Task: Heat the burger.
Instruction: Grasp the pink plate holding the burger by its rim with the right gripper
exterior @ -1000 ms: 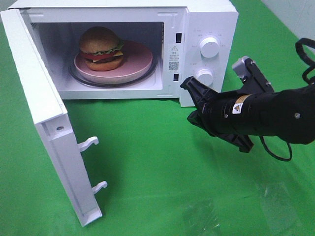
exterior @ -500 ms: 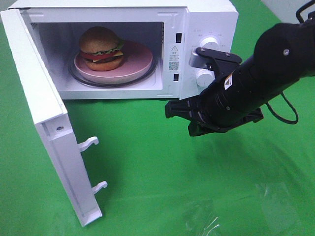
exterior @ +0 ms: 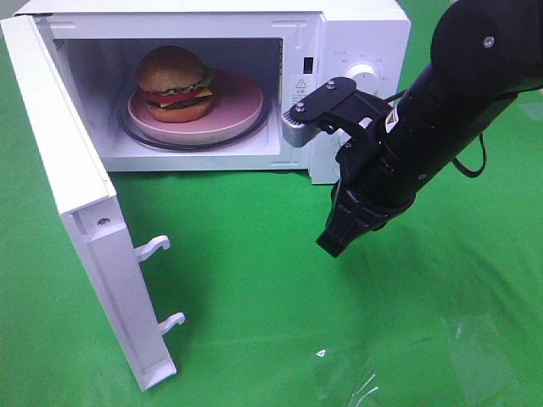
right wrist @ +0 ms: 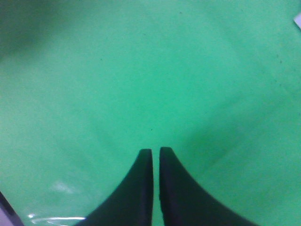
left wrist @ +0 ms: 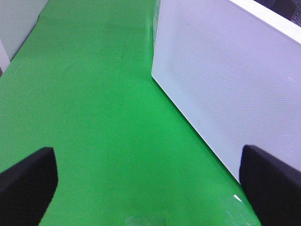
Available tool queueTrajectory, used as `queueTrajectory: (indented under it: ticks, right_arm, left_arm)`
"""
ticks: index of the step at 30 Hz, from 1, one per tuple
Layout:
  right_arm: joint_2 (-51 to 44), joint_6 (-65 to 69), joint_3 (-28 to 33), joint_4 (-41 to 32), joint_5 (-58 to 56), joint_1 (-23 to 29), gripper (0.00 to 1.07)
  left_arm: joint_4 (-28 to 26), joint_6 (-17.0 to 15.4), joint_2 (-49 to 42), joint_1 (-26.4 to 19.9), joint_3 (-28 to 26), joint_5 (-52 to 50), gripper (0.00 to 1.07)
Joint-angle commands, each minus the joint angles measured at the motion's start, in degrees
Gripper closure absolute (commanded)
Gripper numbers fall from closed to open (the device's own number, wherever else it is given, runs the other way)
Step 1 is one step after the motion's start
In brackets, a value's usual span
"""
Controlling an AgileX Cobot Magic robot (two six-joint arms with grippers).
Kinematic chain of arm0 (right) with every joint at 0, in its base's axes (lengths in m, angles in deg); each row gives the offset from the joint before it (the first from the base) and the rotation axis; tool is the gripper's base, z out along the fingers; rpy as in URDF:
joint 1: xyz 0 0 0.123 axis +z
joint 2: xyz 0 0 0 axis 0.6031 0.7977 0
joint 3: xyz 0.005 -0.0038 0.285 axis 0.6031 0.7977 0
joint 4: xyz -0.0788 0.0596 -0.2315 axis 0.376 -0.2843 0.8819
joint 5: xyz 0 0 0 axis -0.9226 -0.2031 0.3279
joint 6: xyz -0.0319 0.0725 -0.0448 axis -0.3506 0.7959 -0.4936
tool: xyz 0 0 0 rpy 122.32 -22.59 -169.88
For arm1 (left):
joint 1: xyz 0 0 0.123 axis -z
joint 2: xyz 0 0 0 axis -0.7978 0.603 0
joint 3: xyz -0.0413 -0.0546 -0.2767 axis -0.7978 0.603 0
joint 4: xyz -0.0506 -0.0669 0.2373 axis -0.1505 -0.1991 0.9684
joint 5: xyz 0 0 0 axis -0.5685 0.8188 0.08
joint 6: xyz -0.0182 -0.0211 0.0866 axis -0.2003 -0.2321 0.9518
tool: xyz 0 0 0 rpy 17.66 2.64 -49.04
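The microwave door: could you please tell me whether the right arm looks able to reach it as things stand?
Probably yes. The door stands wide open, the right gripper hangs shut and empty before the microwave, and only bare green cloth lies between them.

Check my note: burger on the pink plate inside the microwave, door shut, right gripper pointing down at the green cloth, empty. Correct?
No, the door is open, swung wide on the left of the exterior high view. The rest stands: the burger sits on the pink plate inside the microwave, and the right gripper points down at the green cloth, empty.
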Motion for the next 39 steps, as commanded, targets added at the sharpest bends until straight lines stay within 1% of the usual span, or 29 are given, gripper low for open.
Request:
queueTrajectory:
  ticks: [1,2,3,4,5,6,7,8,9,10,13,14,15,16,17,18,19,20,22,23,24,25,26,27,28,29,30,38,39]
  right_arm:
    - [-0.5,-18.9,-0.6,0.3,-1.5,-0.1,1.02]
    - [-0.5,-18.9,-0.6,0.3,-1.5,-0.1,1.02]
    - [-0.5,-25.7,-0.6,0.3,-1.1,-0.1,1.02]
    - [-0.5,-25.7,-0.6,0.3,-1.1,-0.1,1.02]
    - [-0.5,-28.6,-0.6,0.3,-0.7,-0.1,1.02]
    - [-0.5,-35.3,-0.6,0.6,0.2,-0.1,1.01]
    - [-0.5,-35.3,-0.6,0.6,0.2,-0.1,1.01]
    - [-0.5,-40.5,-0.6,2.2,0.2,-0.1,1.00]
    - [-0.5,-40.5,-0.6,2.2,0.2,-0.1,1.00]
    - [-0.5,-44.7,-0.6,4.2,0.2,-0.1,0.99]
    - [-0.5,-46.1,-0.6,6.8,1.1,-0.1,0.98]
    - [-0.5,-45.8,-0.6,9.0,3.0,-0.1,0.94]
    - [-0.5,-45.6,-0.6,9.5,4.0,-0.1,0.92]
    - [-0.5,-45.6,-0.6,9.5,4.0,-0.1,0.92]
    - [-0.5,-45.3,-0.6,10.5,6.2,-0.1,0.85]
    - [-0.5,-45.3,-0.6,10.5,6.2,-0.1,0.85]
    - [-0.5,-45.3,-0.6,10.8,8.2,-0.1,0.75]
    - [-0.5,-45.3,-0.6,10.8,8.2,-0.1,0.75]
    - [-0.5,-45.3,-0.6,10.7,12.0,-0.1,0.46]
    - [-0.5,-45.3,-0.6,10.7,12.0,-0.1,0.46]
    - [-0.5,-45.3,-0.6,10.7,12.8,-0.1,0.39]
    - [-0.5,-45.3,-0.6,10.7,12.8,-0.1,0.39]
    - [-0.5,-45.3,-0.6,10.6,14.4,-0.1,0.26]
    - [-0.5,-45.3,-0.6,10.6,14.4,-0.1,0.26]
    - [-0.5,-45.3,-0.6,10.6,15.6,-0.1,0.17]
    - [-0.5,-45.3,-0.6,10.6,15.6,-0.1,0.17]
    - [-0.5,-45.3,-0.6,10.6,17.0,-0.1,0.13]
    - [-0.5,-45.3,-0.6,11.0,20.6,-0.1,0.15]
    - [-0.5,-44.9,-0.6,12.8,20.9,-0.1,0.15]
  left_arm:
    - [-0.1,-0.1,-1.1,-0.1,0.1,-0.4,0.08]
    - [-0.1,-0.1,-1.1,-0.1,0.1,-0.4,0.08]
    - [-0.1,-0.1,-1.1,-0.1,0.1,-0.4,0.08]
    - [-0.1,-0.1,-1.1,-0.1,0.1,-0.4,0.08]
    - [-0.1,-0.1,-1.1,-0.1,0.1,-0.4,0.08]
    - [-0.1,-0.1,-1.1,-0.1,0.1,-0.4,0.08]
    - [-0.1,-0.1,-1.1,-0.1,0.1,-0.4,0.08]
    - [-0.1,-0.1,-1.1,-0.1,0.1,-0.4,0.08]
    - [-0.1,-0.1,-1.1,-0.1,0.1,-0.4,0.08]
    - [-0.1,-0.1,-1.1,-0.1,0.1,-0.4,0.08]
    - [-0.1,-0.1,-1.1,-0.1,0.1,-0.4,0.08]
    - [-0.1,-0.1,-1.1,-0.1,0.1,-0.4,0.08]
    - [-0.1,-0.1,-1.1,-0.1,0.1,-0.4,0.08]
    - [-0.1,-0.1,-1.1,-0.1,0.1,-0.4,0.08]
    - [-0.1,-0.1,-1.1,-0.1,0.1,-0.4,0.08]
    - [-0.1,-0.1,-1.1,-0.1,0.1,-0.4,0.08]
    - [-0.1,-0.1,-1.1,-0.1,0.1,-0.4,0.08]
    - [-0.1,-0.1,-1.1,-0.1,0.1,-0.4,0.08]
    - [-0.1,-0.1,-1.1,-0.1,0.1,-0.4,0.08]
    - [-0.1,-0.1,-1.1,-0.1,0.1,-0.4,0.08]
    - [-0.1,-0.1,-1.1,-0.1,0.1,-0.4,0.08]
    - [-0.1,-0.1,-1.1,-0.1,0.1,-0.4,0.08]
    - [-0.1,-0.1,-1.1,-0.1,0.1,-0.4,0.08]
    - [-0.1,-0.1,-1.1,-0.1,0.1,-0.4,0.08]
    - [-0.1,-0.1,-1.1,-0.1,0.1,-0.4,0.08]
    - [-0.1,-0.1,-1.1,-0.1,0.1,-0.4,0.08]
    - [-0.1,-0.1,-1.1,-0.1,0.1,-0.4,0.08]
    - [-0.1,-0.1,-1.1,-0.1,0.1,-0.4,0.08]
    - [-0.1,-0.1,-1.1,-0.1,0.1,-0.4,0.08]
